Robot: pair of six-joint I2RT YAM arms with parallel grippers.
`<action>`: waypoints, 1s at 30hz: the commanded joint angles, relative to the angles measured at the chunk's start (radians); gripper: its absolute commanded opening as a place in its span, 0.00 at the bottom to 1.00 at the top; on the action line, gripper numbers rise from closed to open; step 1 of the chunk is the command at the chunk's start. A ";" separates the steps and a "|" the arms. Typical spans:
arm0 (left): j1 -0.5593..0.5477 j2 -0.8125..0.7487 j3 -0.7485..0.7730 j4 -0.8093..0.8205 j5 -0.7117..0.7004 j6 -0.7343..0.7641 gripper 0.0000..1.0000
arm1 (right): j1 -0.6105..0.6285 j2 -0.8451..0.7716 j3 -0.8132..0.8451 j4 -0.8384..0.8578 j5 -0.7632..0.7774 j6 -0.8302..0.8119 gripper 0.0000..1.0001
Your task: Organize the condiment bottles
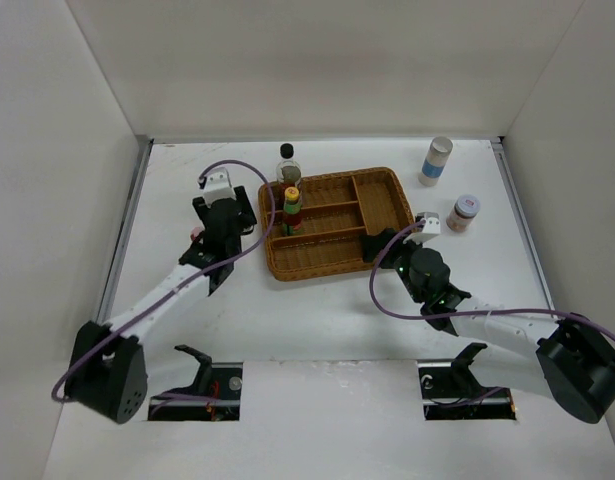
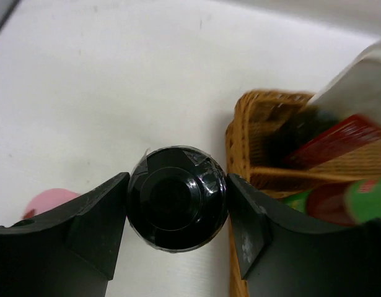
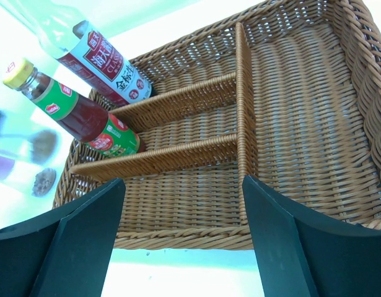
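The round black top of the dark shaker (image 2: 178, 198) is right up close in the left wrist view. The left gripper (image 2: 178, 185) has one finger on each side of it. Both fingers (image 2: 97, 229) touch the lid, so the gripper is partly closed around the shaker. I cannot tell how hard it squeezes.

The shaker is held above the table (image 2: 116, 74), just left of the wicker tray (image 2: 240, 136). The pink-lidded jar (image 2: 48, 201) sits near it, on the left.

The right gripper (image 3: 183, 185) is wide open and holds nothing. It hangs over the near side of the tray.

In the tray, the tall clear bottle (image 1: 287, 165) is in the far left slot. The red bottle (image 1: 291, 208) with the yellow cap is in the middle left slot. The near left slot looks free. The white bottle (image 1: 436, 160) and the purple-lidded jar (image 1: 464, 212) wait on the table, right of the tray.

I think the job now is to put the shaker in the tray.
- Keep the grip firm.
- Hold it steady, so it does not tip or bump the pink jar.
- Go high enough to pass over the tray's rim.
- Move right and set it upright in the free near slot, away from the red bottle.
- The right gripper should back off first, or the two arms could bump.
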 commanded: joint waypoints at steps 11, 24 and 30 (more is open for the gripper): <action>-0.266 -0.415 0.041 -0.356 -0.050 -0.012 0.36 | -0.051 -0.036 -0.022 0.060 0.054 0.044 0.78; -0.535 -0.061 0.226 -0.053 0.036 0.023 0.35 | -0.136 -0.127 -0.057 -0.021 0.141 0.087 1.00; -0.549 0.146 0.329 0.076 0.113 0.025 0.34 | -0.131 -0.251 -0.100 -0.043 0.242 0.090 1.00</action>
